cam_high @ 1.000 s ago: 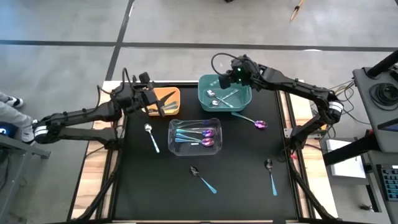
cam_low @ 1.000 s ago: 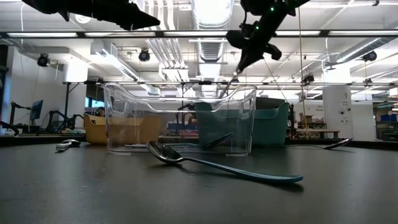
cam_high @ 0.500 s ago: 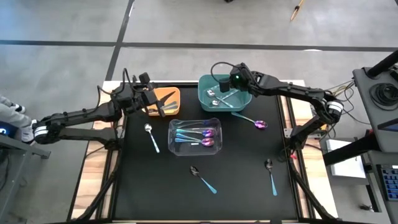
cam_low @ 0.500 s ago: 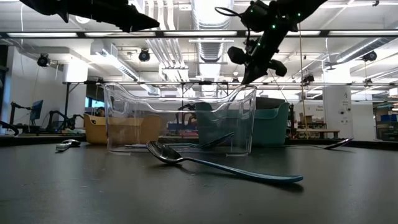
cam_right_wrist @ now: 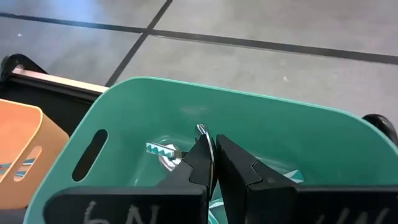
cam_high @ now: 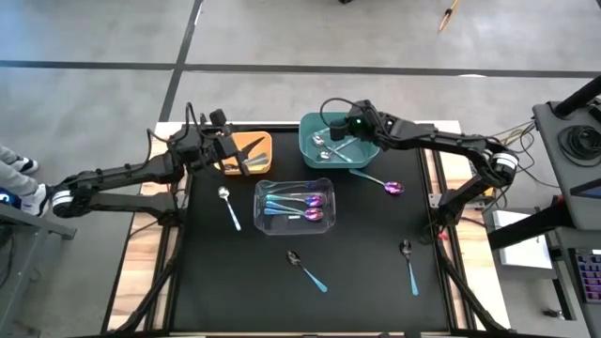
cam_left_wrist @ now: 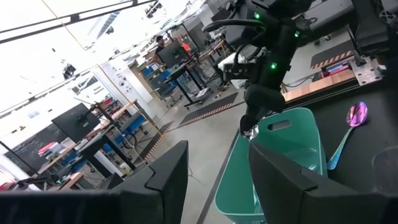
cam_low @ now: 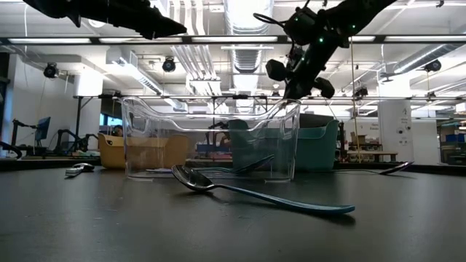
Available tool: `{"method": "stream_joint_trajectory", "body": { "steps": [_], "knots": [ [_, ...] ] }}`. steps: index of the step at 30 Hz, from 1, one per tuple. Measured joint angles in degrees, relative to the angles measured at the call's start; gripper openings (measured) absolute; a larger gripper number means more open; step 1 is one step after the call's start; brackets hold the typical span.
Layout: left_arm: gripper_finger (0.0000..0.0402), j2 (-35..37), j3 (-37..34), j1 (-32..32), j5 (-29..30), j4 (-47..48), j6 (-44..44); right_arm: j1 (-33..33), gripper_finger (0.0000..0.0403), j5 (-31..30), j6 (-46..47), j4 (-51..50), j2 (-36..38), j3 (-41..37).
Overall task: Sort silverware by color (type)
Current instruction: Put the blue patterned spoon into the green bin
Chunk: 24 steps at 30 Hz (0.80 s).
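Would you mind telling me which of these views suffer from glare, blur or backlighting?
Low view: bright ceiling lights backlight the arms into silhouettes, and the clear bin catches reflections. Left wrist view: the sky-bright upper part is washed out, and the near fingers are dark and soft. Right wrist view: the teal bin is evenly lit, the close fingers are slightly blurred. High view: even light, no glare.

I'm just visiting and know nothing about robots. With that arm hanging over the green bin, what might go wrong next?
The right gripper is shut on a spoon over the teal bin; a bad release might bounce it off the spoons already inside. A purple-bowled spoon lies close beside that bin, so the arm could nudge it. The left gripper waits open over the orange bin, apart for now.
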<state>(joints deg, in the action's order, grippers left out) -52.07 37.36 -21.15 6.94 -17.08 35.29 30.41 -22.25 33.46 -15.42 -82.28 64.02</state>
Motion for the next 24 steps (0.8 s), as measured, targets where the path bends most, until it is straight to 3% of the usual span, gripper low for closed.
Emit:
{"method": "stream_joint_trajectory", "body": {
  "steps": [13, 24],
  "knots": [
    [0.0150, -1.65, -0.02, -0.37, 0.00, -0.10, 0.00, 0.00, 0.0009, -0.06, 1.99, 4.43, -0.41, -2.33],
    [0.0150, -1.27, -0.02, -1.54, 0.11, -0.11, 0.19, 0.00, 0.0009, -0.23, 1.94, 5.51, -5.89, -2.33]
  ]
}}
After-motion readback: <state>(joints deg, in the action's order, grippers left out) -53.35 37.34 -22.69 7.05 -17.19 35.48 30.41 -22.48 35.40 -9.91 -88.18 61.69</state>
